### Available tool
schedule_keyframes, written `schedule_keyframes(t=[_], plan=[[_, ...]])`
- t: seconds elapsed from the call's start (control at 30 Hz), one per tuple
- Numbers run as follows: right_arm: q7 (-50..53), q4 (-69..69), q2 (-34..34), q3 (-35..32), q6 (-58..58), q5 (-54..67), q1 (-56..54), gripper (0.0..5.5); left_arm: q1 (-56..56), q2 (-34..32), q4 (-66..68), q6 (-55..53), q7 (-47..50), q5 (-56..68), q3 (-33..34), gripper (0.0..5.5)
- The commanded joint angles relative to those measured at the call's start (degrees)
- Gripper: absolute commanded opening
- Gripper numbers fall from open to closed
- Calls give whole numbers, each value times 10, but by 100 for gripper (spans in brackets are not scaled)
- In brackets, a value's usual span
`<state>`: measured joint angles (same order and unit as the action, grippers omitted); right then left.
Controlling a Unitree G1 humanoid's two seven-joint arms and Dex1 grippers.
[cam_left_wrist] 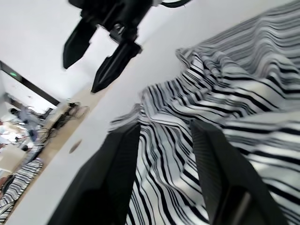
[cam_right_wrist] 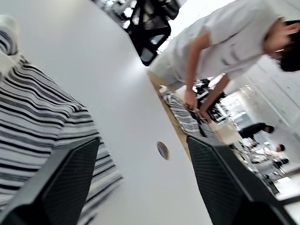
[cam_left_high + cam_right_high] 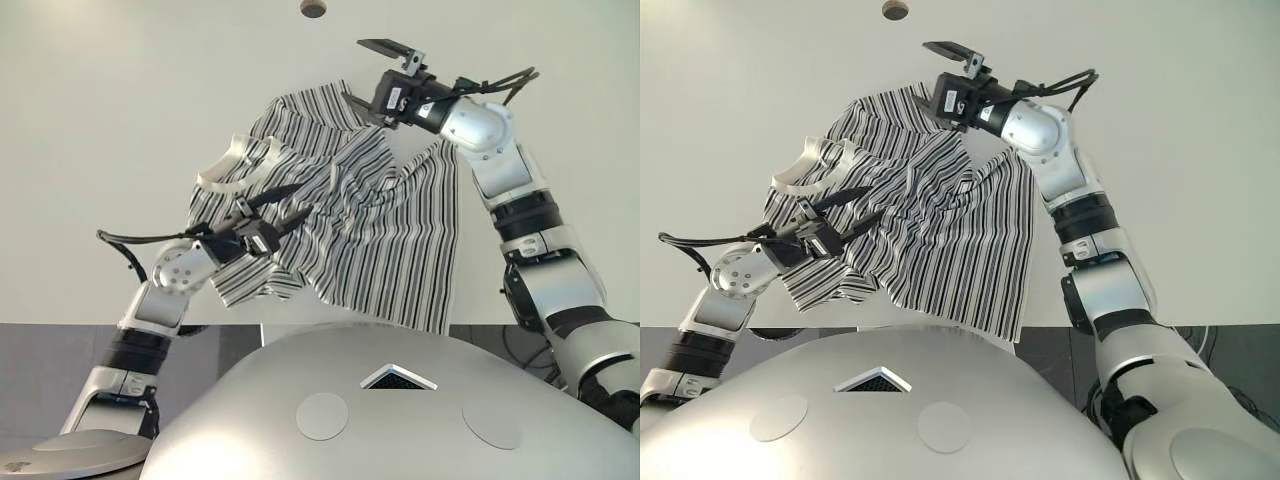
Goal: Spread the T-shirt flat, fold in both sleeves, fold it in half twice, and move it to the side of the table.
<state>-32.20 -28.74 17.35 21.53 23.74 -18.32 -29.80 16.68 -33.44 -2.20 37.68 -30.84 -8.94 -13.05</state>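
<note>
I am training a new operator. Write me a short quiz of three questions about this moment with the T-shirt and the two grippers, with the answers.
1. What colour is the collar of the striped T-shirt?
2. True or false: the left gripper is open over the T-shirt.
3. Where is the right gripper? A) at the T-shirt's far edge; B) at the collar; C) at the T-shirt's near edge.
Key: 1 white; 2 true; 3 A.
</note>
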Motion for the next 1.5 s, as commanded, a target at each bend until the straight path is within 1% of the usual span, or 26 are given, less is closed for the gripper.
schedule_keyframes(t=[0.03,0.17,0.27,0.33,0.37,0.47,0.6,0.7,0.87,0.9,1.03,1.13,1.17,1.2,1.23,1.3,1.33,1.37,1.4,1.5], plan=[[-2,-114,-39,54,27,-45,-57,348,24,-38,-17,-19,-22,-7,7,199],[48,-254,-77,91,51,-96,-109,348,45,-71,-20,-29,-37,-15,14,199],[94,-337,-90,111,59,-130,-141,348,59,-100,-6,-32,-51,-32,13,199],[130,-391,-95,116,47,-145,-168,348,60,-123,25,-35,-53,-57,16,199],[147,-414,-96,117,37,-149,-180,348,48,-130,55,-38,-39,-81,20,199],[180,-457,-93,110,11,-153,-201,348,-12,-136,134,-47,21,-148,28,199],[207,-487,-70,100,-29,-153,-208,348,-145,-126,267,-42,139,-238,12,199],[219,-496,-51,94,-47,-151,-208,348,-242,-111,360,-10,196,-286,-23,199],[233,-501,-18,71,-70,-141,-209,348,-396,-90,503,57,273,-361,-101,199],[234,-501,-12,67,-72,-139,-208,348,-419,-86,524,73,289,-373,-114,199],[235,-502,4,52,-73,-137,-195,348,-489,-77,564,126,402,-430,-159,199],[244,-499,12,34,-61,-126,-184,348,-528,-66,576,148,495,-448,-168,199],[250,-495,14,20,-42,-115,-182,348,-536,-60,578,158,514,-434,-157,199],[249,-485,17,-3,-10,-92,-177,348,-541,-53,577,170,532,-406,-137,199],[241,-463,22,-36,41,-53,-164,348,-537,-48,563,189,535,-352,-105,199],[190,-397,34,-96,129,31,-123,348,-513,-46,518,225,507,-249,-60,199],[150,-308,48,-115,151,82,-77,348,-478,-57,457,234,471,-196,-60,199],[118,-222,61,-128,157,122,-36,348,-443,-69,398,239,434,-155,-68,199],[91,-113,80,-138,143,162,13,348,-397,-87,327,235,389,-119,-93,199],[51,153,126,-161,68,245,125,348,-279,-129,163,209,271,-103,-170,199]])
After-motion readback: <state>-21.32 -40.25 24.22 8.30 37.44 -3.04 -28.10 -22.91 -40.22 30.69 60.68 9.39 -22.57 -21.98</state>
